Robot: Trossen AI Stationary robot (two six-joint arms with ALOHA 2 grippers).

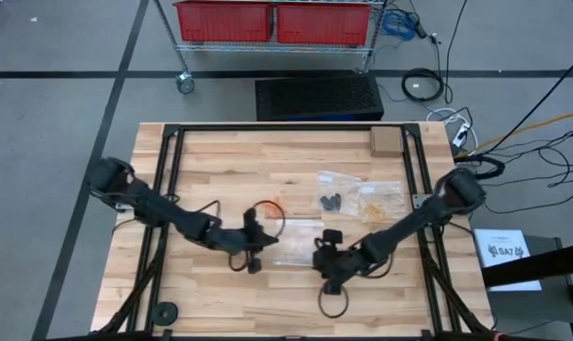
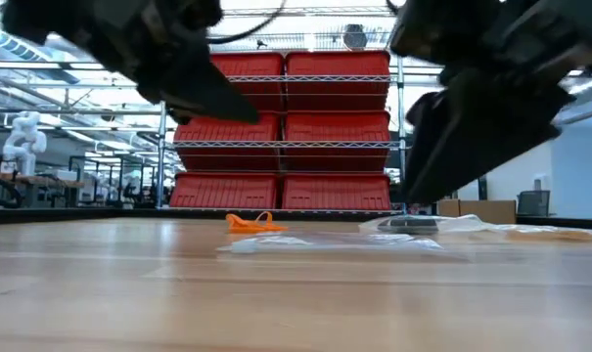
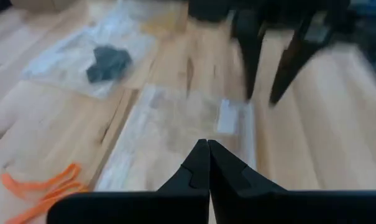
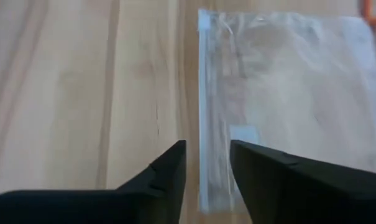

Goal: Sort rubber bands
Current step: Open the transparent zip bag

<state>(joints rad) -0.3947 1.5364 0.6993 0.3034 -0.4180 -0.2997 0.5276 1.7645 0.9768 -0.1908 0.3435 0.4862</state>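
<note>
A few orange rubber bands lie loose on the table, also in the low view and the left wrist view. An empty clear zip bag lies flat between the two grippers. Black bands sit inside a second clear bag, and tan bands inside a third. My left gripper is shut and hovers over the empty bag's left end. My right gripper is open, above the bag's zip edge. Both hang clear of the table.
A small cardboard box sits at the table's far right corner. A black round object lies near the near left corner. Black frame rails run along the table's sides. Bare wood shows along the near edge.
</note>
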